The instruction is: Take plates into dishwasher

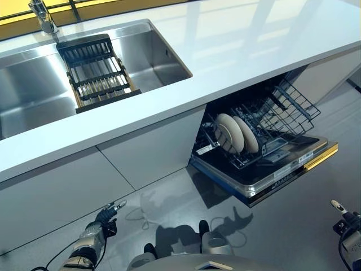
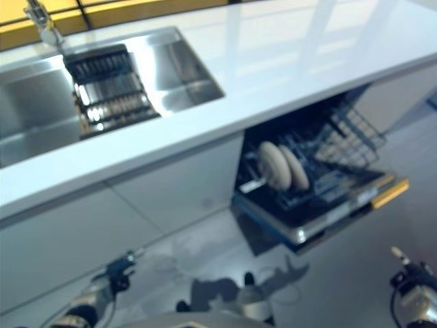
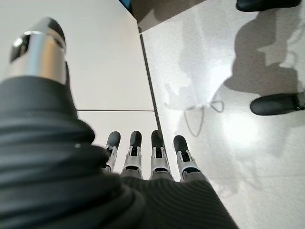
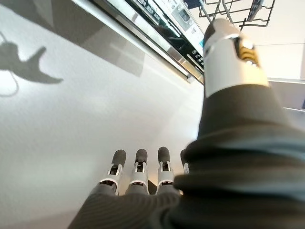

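White, glossy countertop [image 1: 254, 51] is stretching across the upper half of the frame, running from the left edge to the upper right. Set into it at the upper left, a brushed stainless-steel sink [image 1: 34, 90] is holding a black slatted drying rack [image 1: 96, 70] that is spanning the basin from back to front, with a chrome tap [image 1: 42, 16] standing at the rim behind it. Pale grey cabinet fronts [image 1: 146, 152] are filling the space below the counter, and a grey floor [image 1: 186, 192] is spreading across the bottom of the frame.

Right of centre, the open dishwasher [image 1: 265, 164] is showing its door folded down, a yellow strip running along the door's outer edge, and its dark wire basket [image 1: 271, 118] is sitting pulled out over the door. Two round cream plates [image 1: 236, 133] are standing on edge side by side in the left part of that basket, just beside each other.

At the lower left of the frame, the left hand [image 1: 106, 217] is hanging low near the cabinet fronts, fingers [image 3: 135, 155] extended straight and holding nothing. At the lower right corner, the right hand [image 1: 345, 217] is hanging above the floor beside the dishwasher door, its fingers [image 4: 138, 167] likewise stretched out and empty.
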